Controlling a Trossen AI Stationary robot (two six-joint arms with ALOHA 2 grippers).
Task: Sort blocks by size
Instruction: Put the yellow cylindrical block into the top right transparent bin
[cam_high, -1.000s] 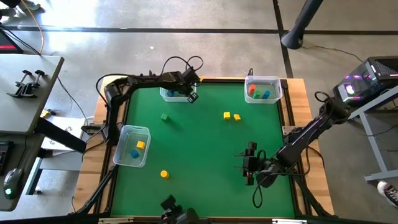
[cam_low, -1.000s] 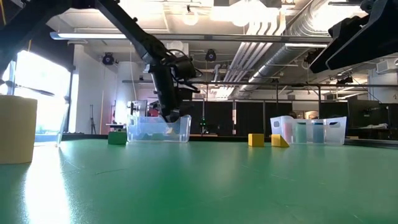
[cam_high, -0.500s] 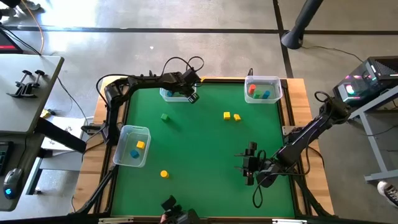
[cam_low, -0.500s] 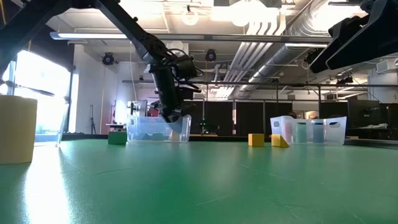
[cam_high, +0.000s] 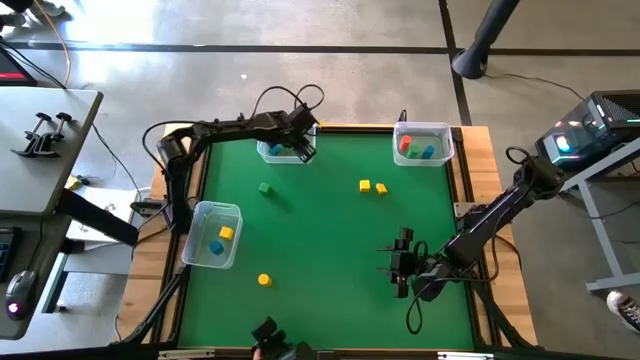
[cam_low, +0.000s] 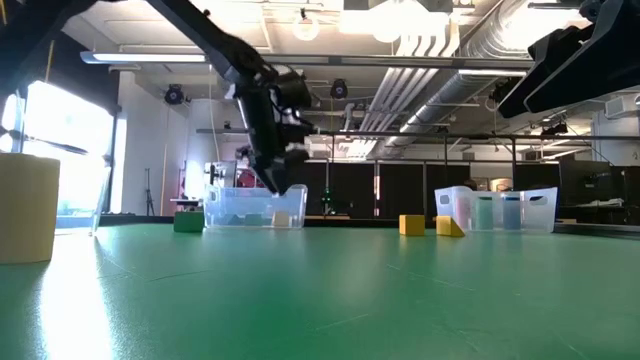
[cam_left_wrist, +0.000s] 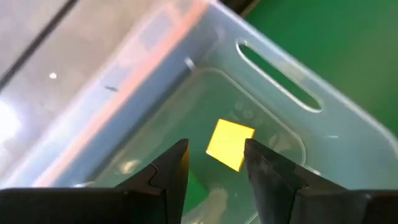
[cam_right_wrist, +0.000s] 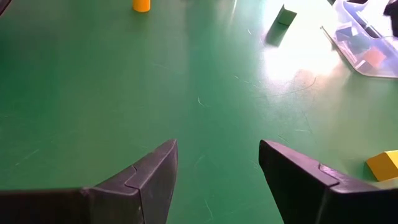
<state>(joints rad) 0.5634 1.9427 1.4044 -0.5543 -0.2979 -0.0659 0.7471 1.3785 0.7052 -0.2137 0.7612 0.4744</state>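
My left gripper (cam_high: 305, 150) is open and hovers above the clear bin (cam_high: 280, 151) at the table's far left. In the left wrist view a yellow cube (cam_left_wrist: 229, 144) lies on the bin's floor just beyond my fingertips (cam_left_wrist: 214, 165), apart from them, with something green (cam_left_wrist: 194, 186) beside it. A green cube (cam_high: 264, 187), two yellow blocks (cam_high: 365, 185) (cam_high: 381, 188) and a yellow cylinder (cam_high: 264, 280) rest on the green mat. My right gripper (cam_high: 400, 262) is open and empty at the near right, over bare mat (cam_right_wrist: 217, 158).
A clear bin (cam_high: 423, 142) at the far right holds red, green and blue blocks. A third bin (cam_high: 214, 235) at the left edge holds a blue and a yellow block. Wooden borders frame the mat. The middle of the mat lies open between the loose blocks.
My left gripper has gone up out of the far-left bin and a little toward the table's far edge. A pale yellow block now shows on the bin's floor where the fingers stood.
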